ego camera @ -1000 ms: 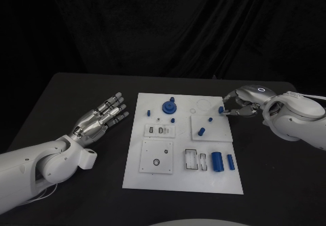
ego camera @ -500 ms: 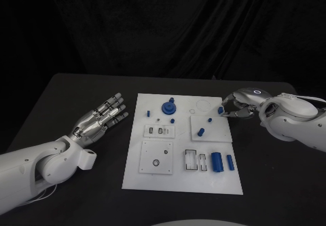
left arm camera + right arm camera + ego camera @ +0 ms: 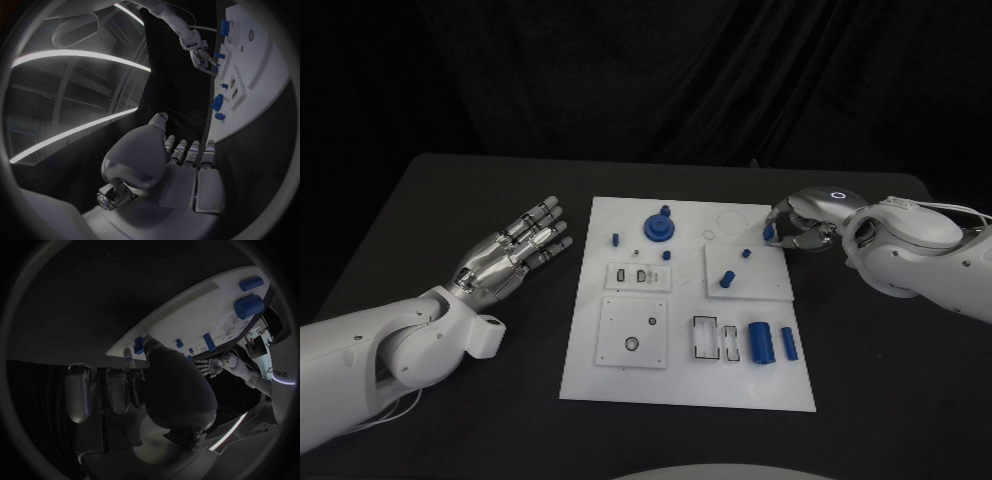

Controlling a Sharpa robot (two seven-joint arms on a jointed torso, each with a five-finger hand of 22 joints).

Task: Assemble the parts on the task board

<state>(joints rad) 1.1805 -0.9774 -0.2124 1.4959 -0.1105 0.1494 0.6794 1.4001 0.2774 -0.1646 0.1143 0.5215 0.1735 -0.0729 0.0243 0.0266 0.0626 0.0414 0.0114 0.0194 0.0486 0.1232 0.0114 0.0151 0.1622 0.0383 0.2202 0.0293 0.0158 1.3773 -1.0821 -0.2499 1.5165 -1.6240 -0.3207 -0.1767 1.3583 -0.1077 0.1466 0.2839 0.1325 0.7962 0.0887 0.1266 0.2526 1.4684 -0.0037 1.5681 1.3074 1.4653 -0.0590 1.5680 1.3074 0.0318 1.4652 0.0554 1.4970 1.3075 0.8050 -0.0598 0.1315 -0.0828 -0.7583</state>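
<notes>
The white task board (image 3: 635,375) lies mid-table. My right hand (image 3: 805,225) is at its far right edge, its fingertips closing around a small blue part (image 3: 770,232) on the board. The right wrist view shows that part (image 3: 139,345) between the thumb and a finger. A round blue knob (image 3: 658,228) stands at the far middle of the board. Two blue pegs (image 3: 727,281) stand in a raised square plate. A big blue cylinder (image 3: 760,343) and a thinner one (image 3: 789,343) lie near the right edge. My left hand (image 3: 516,250) hovers left of the board, flat, fingers spread, holding nothing.
Two small blue pegs (image 3: 616,239) stand near the knob. White insert plates with slots (image 3: 640,277) and holes (image 3: 635,335) sit in the board's left half. Bare black table (image 3: 459,190) surrounds the board, and a black curtain hangs behind.
My right forearm has swung slightly toward the board; its fingertips stay at the small blue part. The left hand and the other parts have not moved.
</notes>
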